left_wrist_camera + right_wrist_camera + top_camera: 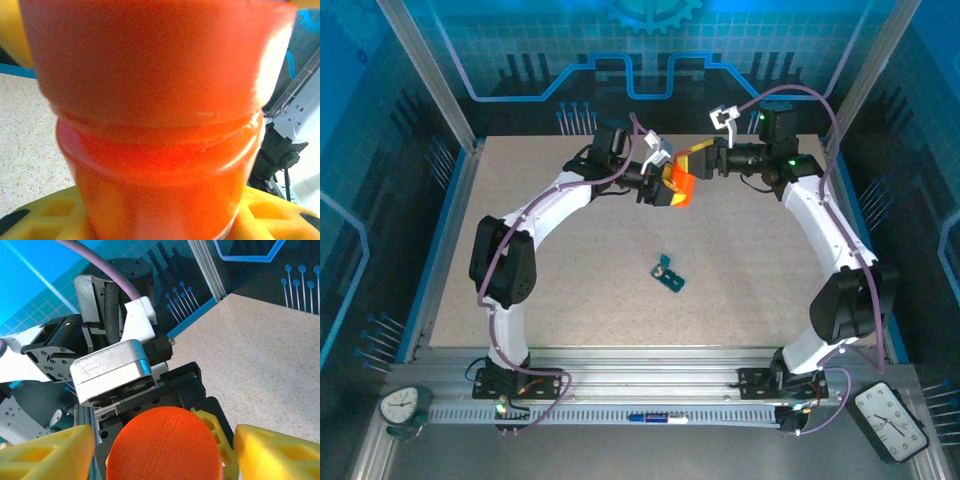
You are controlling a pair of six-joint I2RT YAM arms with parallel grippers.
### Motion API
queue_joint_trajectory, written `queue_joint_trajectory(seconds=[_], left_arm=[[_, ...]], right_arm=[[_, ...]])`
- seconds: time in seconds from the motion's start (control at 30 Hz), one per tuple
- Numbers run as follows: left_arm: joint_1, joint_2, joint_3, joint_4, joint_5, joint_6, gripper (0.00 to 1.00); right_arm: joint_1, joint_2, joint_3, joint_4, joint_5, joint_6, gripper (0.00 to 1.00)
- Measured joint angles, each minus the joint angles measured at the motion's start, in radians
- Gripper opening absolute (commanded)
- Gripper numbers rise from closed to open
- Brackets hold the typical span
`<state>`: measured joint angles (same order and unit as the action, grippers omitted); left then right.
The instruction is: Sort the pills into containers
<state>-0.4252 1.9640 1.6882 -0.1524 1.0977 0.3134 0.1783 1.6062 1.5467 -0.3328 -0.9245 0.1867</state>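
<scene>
While raised beyond the pill box [669, 272], squeezed orange bottle [680, 186] in left pincer [666, 186]; had right pincer [694, 159] loose around its end.

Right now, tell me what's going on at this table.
Both arms meet over the far middle of the table. The left gripper holds an orange bottle up in the air. The right gripper faces the bottle's round end, with a yellow finger on each side and a thin gap showing at both, so it has not clamped. The teal pill box lies alone on the table, nearer the arm bases, with nothing touching it.
</scene>
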Motion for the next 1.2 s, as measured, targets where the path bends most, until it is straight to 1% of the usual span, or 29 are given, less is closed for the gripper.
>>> queue_joint_trajectory(seconds=[0.23, 0.3, 0.5, 0.73, 0.9, 1.07, 1.13, 1.2], left_arm=[[-0.002, 0.0, 0.005, -0.008, 0.0, 0.0, 0.0], [-0.002, 0.0, 0.006, -0.008, 0.003, 0.001, 0.0], [-0.003, 0.001, 0.021, -0.044, 0.003, 0.016, 0.0], [-0.003, 0.003, 0.098, -0.158, -0.005, 0.097, 0.0], [-0.003, 0.007, 0.11, -0.211, -0.011, 0.128, 0.0], [-0.005, 0.02, 0.11, -0.251, -0.013, 0.135, 0.0], [-0.005, 0.02, 0.11, -0.263, -0.026, 0.134, 0.0], [-0.005, 0.024, 0.11, -0.272, -0.037, 0.132, 0.0]], right_arm=[[0.006, 0.006, 0.011, -0.027, 0.0, -0.025, 0.39], [0.006, 0.007, 0.018, -0.041, 0.001, -0.03, 0.35], [0.006, 0.017, 0.06, -0.121, 0.011, -0.077, 0.27], [0.016, 0.057, 0.225, -0.336, 0.051, -0.196, 0.24], [0.019, 0.08, 0.279, -0.434, 0.072, -0.249, 0.23], [0.019, 0.088, 0.273, -0.463, 0.098, -0.257, 0.21], [0.019, 0.084, 0.251, -0.44, 0.103, -0.231, 0.22], [0.02, 0.065, 0.198, -0.381, 0.113, -0.187, 0.22]])
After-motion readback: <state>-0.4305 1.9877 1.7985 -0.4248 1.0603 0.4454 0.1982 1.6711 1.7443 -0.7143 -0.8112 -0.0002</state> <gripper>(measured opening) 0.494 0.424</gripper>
